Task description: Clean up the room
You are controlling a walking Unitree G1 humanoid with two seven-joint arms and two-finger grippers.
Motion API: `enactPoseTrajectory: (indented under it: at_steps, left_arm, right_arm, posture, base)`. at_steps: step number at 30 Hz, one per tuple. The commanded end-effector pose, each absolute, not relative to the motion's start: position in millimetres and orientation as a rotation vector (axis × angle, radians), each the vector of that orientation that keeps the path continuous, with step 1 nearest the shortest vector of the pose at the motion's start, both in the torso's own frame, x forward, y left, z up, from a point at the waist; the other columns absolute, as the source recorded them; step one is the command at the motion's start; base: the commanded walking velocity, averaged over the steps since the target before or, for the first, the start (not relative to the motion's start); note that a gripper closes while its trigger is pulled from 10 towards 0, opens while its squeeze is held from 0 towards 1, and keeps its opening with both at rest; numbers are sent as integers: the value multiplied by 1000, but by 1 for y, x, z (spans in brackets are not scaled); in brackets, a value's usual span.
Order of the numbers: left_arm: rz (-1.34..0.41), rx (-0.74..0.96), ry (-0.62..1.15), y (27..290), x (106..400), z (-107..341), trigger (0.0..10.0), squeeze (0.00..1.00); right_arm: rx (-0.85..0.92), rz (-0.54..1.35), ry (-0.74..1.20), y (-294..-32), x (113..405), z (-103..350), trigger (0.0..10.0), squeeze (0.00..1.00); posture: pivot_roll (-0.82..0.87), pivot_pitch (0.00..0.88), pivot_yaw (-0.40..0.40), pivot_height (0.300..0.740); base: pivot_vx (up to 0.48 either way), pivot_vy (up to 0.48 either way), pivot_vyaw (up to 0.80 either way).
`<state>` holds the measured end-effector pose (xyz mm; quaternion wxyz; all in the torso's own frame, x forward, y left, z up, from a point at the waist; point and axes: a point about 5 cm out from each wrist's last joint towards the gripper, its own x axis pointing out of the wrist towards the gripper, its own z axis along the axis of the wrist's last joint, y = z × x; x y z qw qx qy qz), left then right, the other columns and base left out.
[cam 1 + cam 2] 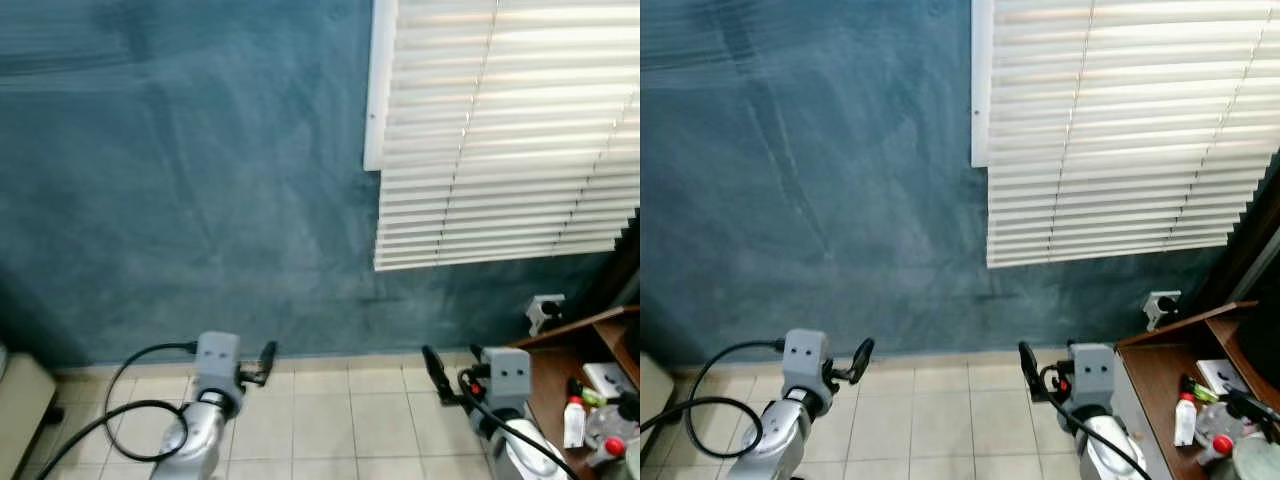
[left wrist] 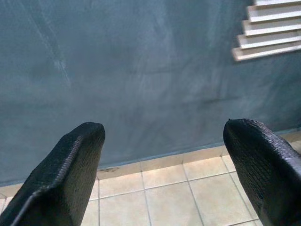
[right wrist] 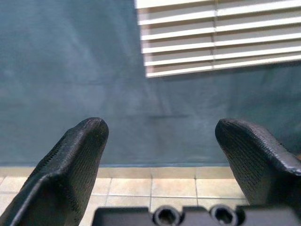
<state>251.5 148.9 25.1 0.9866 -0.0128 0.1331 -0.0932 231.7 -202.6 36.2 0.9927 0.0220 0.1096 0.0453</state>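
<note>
I face a blue wall with white window blinds. Both arms are held out low over the tiled floor. My left gripper points at the wall; in the left wrist view its fingers stand wide apart with nothing between them. My right gripper is likewise open and holds nothing, its fingers spread in the right wrist view. At the lower right a brown wooden desk carries clutter: a small white bottle with a red cap, a red-topped item and a white flat object.
A white wall socket sits low on the wall beside the desk. A beige piece of furniture stands at the far left edge. Black cable loops off my left arm. Tiled floor lies between the arms up to the skirting.
</note>
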Motion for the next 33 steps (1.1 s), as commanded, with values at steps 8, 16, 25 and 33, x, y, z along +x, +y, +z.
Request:
enactPoseTrajectory:
  at_steps: [8, 16, 25, 33]
  left_arm:
    - [-203, -49, 192, 141, 250, 37, 10000, 0]
    - [-128, -120, 164, 160, 215, 50, 10000, 0]
    - [-75, -148, 165, 165, 205, 51, 10000, 0]
    - [-81, -161, 164, 161, 206, 53, 10000, 0]
  right_arm:
    - [30, 86, 188, -207, 235, 45, 10000, 0]
    - [-4, 215, 176, -192, 227, 54, 10000, 0]
    - [-1, 242, 205, -193, 216, 48, 10000, 0]
    - [5, 233, 207, -194, 219, 49, 10000, 0]
  posture:
    - [-152, 0, 41, 740]
    - [-141, 0, 42, 740]
    - [-121, 0, 19, 740]
    - [-116, 0, 14, 740]
  base:
    - [480, 0, 0]
    - [480, 0, 0]
    - [0, 0, 0]
    - [0, 0, 0]
